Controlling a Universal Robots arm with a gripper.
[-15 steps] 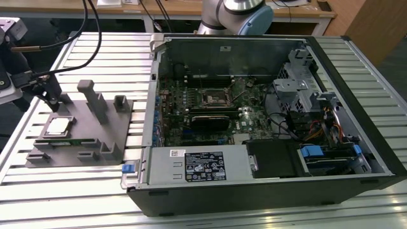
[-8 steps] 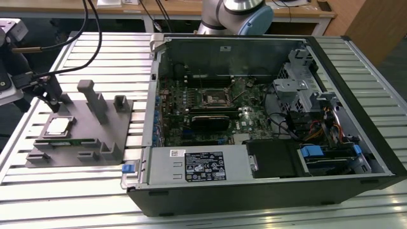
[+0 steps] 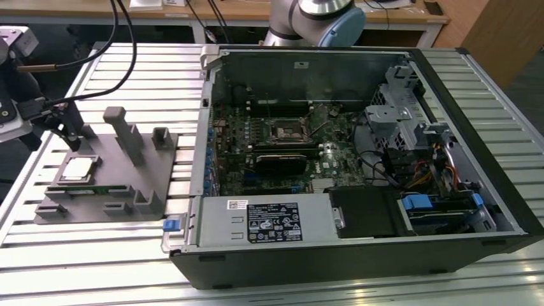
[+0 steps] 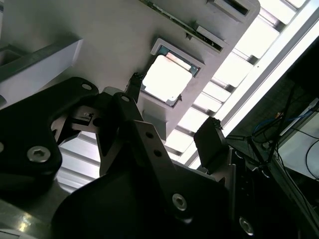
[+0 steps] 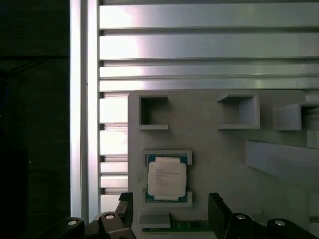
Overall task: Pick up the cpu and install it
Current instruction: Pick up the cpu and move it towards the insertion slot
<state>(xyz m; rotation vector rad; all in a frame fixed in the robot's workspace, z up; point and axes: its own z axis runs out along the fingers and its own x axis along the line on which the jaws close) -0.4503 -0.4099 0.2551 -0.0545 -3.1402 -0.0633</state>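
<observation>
The gripper (image 5: 170, 201), held wide open close over the cpu (image 5: 167, 178) seated in its recess on the grey tray (image 5: 219, 149), is best centred squarely so that its edges are met evenly by both fingers (image 5: 215, 206).

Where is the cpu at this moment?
The cpu lies in a recess of the grey tray, at the exterior view's left, beside the open computer case; in the first wrist view the open gripper is close to it.
</observation>
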